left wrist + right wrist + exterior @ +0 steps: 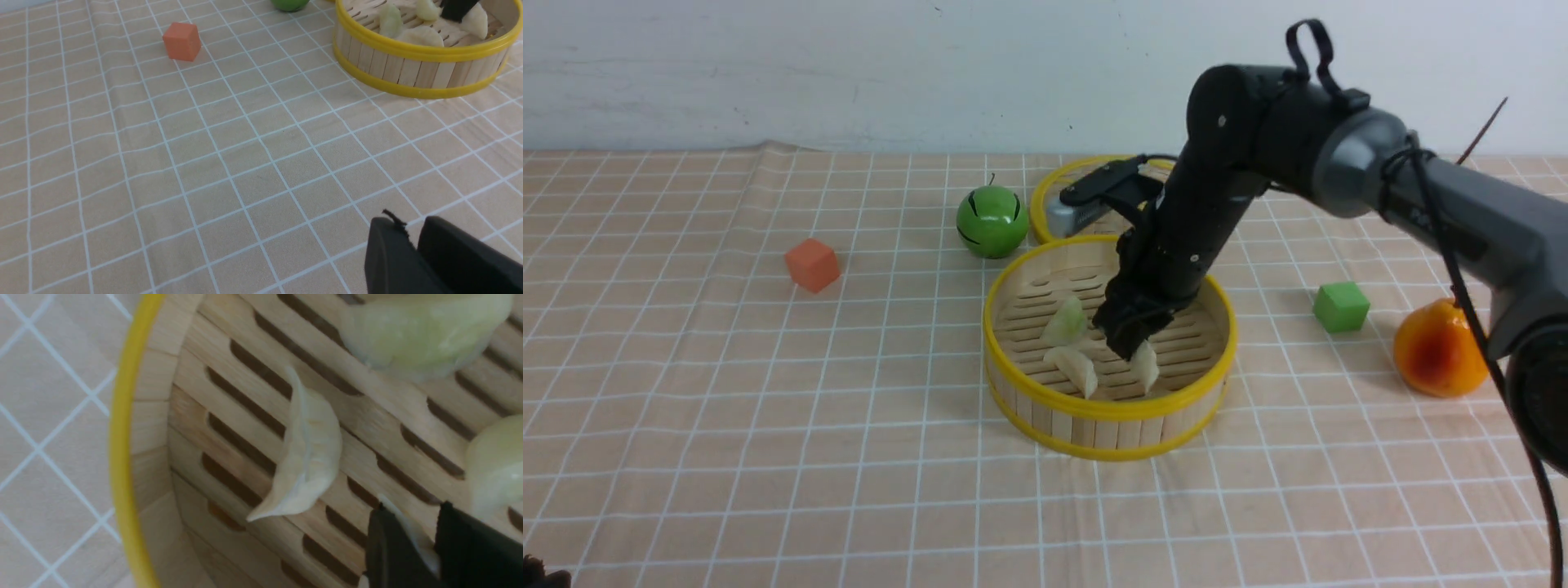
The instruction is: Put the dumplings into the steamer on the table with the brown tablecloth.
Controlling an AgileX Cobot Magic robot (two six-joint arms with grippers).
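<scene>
From the left, the left hand (408,234) is well up over the tan cloth (792,457), well apart from the steamer (1107,430); I can't tell whether its fingers meet or stand slightly apart.

Inside the basket, the left side of the floor has a pale green dumpling (1066,323), with a cream-white dumpling (1073,369) just nearer to me, its long axis slanting from far left to near right. Another pale green dumpling (500,463) lies deeper in, mostly behind the arm in the front view.

Then, right of centre and towards the near wall, comes the one that matters: the second white dumpling (1145,367), pinched between the fingers of the right hand (413,516). It points roughly front to back, directly under those fingertips, already inside the rim. So I'd say no sideways carry is needed: lower if there's any gap, let go, and lift straight up. The right arm is plainly the one for it. Swinging left while opening could nudge the other white one.
</scene>
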